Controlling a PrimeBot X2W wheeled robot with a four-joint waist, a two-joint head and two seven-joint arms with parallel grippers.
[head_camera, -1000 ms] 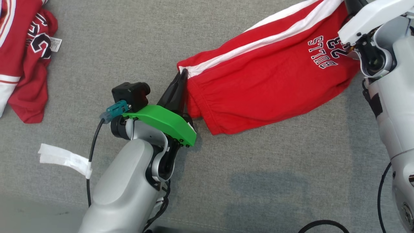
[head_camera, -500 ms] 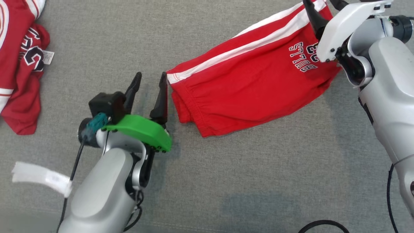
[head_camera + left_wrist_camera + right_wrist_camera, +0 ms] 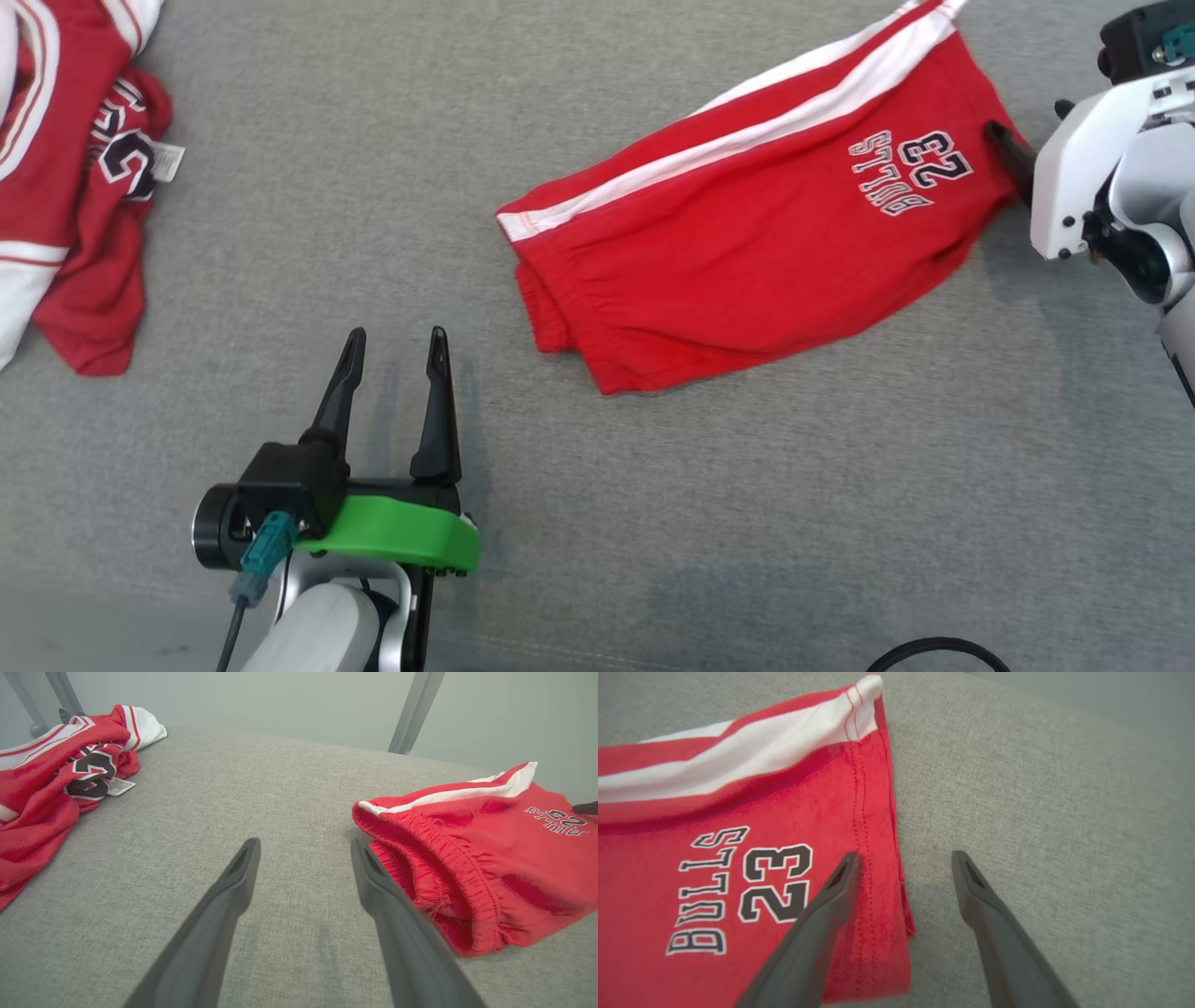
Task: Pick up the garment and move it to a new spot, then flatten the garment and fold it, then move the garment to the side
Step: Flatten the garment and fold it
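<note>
Bulls shorts (image 3: 747, 261) lie folded in half toward the far right of the grey cloth surface (image 3: 280, 233). Left gripper (image 3: 396, 334) spread and empty, short of the waistband; right gripper (image 3: 906, 856) spread astride the leg hem (one finger over cloth). Next grip should pinch all layers, both ends level

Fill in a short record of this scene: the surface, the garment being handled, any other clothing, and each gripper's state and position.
surface: grey fabric surface
task garment: red shorts, white side stripe, "BULLS 23" print, lying flat, apparently folded in half
other clothing: red and white jersey, crumpled at far left
left gripper: open, empty, clear of the shorts, near the waistband end
right gripper: open, empty, fingers either side of the hem edge
</note>
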